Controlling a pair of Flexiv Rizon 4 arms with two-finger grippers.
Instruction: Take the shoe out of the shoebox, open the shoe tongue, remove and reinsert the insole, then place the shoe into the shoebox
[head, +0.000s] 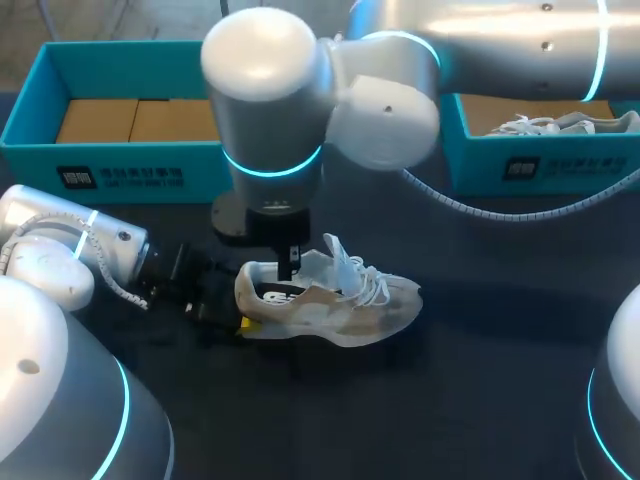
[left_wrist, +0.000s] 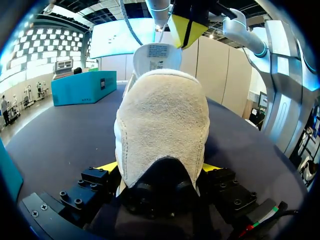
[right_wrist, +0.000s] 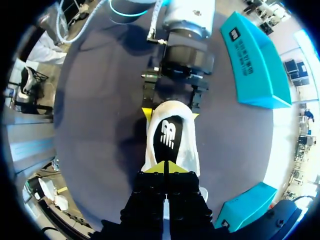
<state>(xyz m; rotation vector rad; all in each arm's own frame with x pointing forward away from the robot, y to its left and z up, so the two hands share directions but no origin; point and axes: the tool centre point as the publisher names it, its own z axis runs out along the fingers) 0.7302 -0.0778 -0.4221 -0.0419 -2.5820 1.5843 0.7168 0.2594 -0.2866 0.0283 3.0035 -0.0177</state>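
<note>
1. Left gripper (left_wrist: 161, 168) clamps shoe (left_wrist: 162, 125) by the heel, a tip on each side; shoe lies on table (head: 500, 400).
2. Shoe's long axis runs straight away from Left gripper, toe far end.
3. Right gripper (right_wrist: 165, 167), fingers pressed together, points down from above the opening, tips clear of the insole (right_wrist: 168, 135). It looks like the nearer arm for the insole.
</note>
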